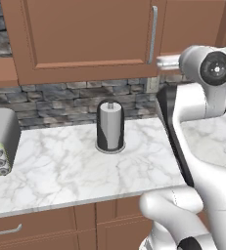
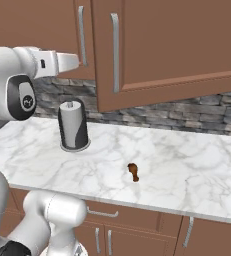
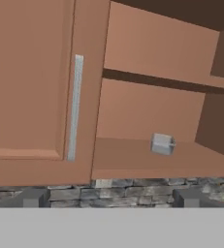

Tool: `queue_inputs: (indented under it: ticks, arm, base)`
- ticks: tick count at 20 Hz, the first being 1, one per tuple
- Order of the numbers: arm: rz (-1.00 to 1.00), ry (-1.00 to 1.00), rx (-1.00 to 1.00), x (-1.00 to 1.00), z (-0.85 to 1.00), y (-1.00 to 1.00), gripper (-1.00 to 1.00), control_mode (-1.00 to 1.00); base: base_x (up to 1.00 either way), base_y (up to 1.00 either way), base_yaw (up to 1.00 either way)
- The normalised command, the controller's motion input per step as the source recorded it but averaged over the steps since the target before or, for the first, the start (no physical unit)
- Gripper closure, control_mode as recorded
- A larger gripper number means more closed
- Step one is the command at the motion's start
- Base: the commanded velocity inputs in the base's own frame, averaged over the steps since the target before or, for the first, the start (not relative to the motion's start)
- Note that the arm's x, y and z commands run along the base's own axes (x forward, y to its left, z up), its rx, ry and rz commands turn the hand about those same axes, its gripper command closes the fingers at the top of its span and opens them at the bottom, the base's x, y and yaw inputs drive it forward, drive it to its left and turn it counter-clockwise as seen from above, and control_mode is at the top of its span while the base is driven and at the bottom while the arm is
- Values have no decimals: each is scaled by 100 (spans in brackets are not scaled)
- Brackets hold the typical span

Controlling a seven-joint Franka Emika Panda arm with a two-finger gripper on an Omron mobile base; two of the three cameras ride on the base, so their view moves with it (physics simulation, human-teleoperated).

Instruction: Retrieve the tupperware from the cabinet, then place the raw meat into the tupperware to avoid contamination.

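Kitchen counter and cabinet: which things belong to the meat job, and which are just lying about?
Job: tupperware on the cabinet's bottom shelf; raw meat on the counter; open gripper.
Lying about: paper towel roll; toaster.

Brown wooden cabinet [image 3: 147, 111] with a silver bar handle [image 3: 73, 106]; grey translucent tupperware [image 3: 162, 144]; white grey-veined marble bench [image 2: 187, 165]; reddish-brown raw meat [image 2: 133, 171]; grey-and-black paper towel roll [image 1: 109, 126]; grey stone backsplash [image 1: 60, 100].

The white marble surface [image 2: 187, 165] carries a paper towel roll [image 2: 73, 125] upright near its back edge and the raw meat [image 2: 133, 171] lying toward its front edge. A toaster [image 1: 1, 141] sits at its left end. Inside the cabinet [image 3: 147, 101], the tupperware [image 3: 162, 144] rests on the lower shelf [image 3: 133, 157].
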Motion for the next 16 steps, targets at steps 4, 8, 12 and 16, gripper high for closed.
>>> queue_inputs:
  ticks: [4,8,12,16]
  arm:
    - [0,6,7,43,-4,3,-100,-100]
    - [0,7,6,46,-2,4,-100,-100]
    - [0,6,4,35,-1,-5,-100,-100]
    - [-1,2,3,14,-8,-18,-100,-100]
  base:
    - [0,0,0]
    - [0,0,0]
    - [0,0,0]
    - [0,0,0]
